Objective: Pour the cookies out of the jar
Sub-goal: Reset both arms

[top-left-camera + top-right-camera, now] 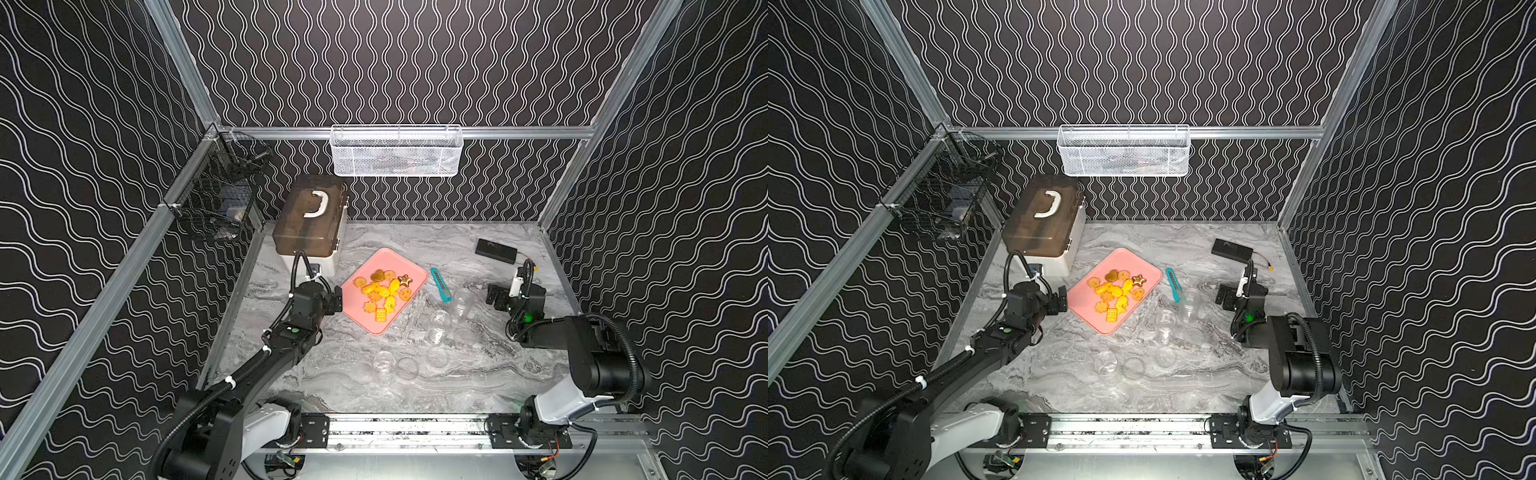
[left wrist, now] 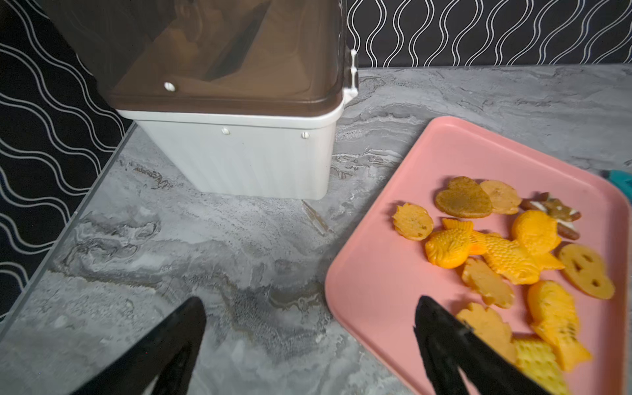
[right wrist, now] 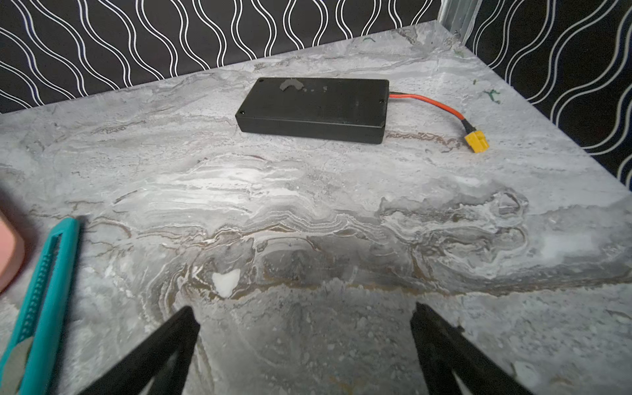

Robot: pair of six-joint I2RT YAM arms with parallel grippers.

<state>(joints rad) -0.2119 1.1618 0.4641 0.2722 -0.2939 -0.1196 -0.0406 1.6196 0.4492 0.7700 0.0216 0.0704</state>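
and here we are: the cookies (image 1: pixel 384 293) are out on the pink tray (image 1: pixel 409 266), heaped loosely around its middle. the tray is a shallow rounded rectangle, matte and smooth, set at a slant on the grey veined table (image 1: pixel 332 374). the left wrist view shows the shapes up close: orange fish with moulded scales, pale scalloped rounds, a brown heart, a dark star with white icing, a yellow waffle-grid rectangle.

the left gripper (image 1: pixel 337 298) hangs just beside the tray's left edge, jaws spread wide and holding nothing. in its wrist view one black finger (image 2: pixel 441 338) sits over the tray's corner, the other over bare marble. across the table the right gripper (image 1: pixel 496 296) is spread wide too, nothing in it, near a flat black box (image 1: pixel 496 250) with a red lead and a yellow plug.

between the tray and that arm lie a teal utility knife (image 1: pixel 441 284) and several clear jars (image 1: pixel 439 326), glassy and hard to read. i cannot tell which are upright, and no cookies show inside them. a clear ring (image 1: pixel 407 368) lies beside the nearest jar.

back left stands a storage box (image 1: pixel 309 224): ribbed white base, smoky brown lid shut, white handle. a white mesh basket (image 1: pixel 397 151) hangs on the back rail, contents blurred. a black wire basket (image 1: pixel 216 195) hangs on the left rail.
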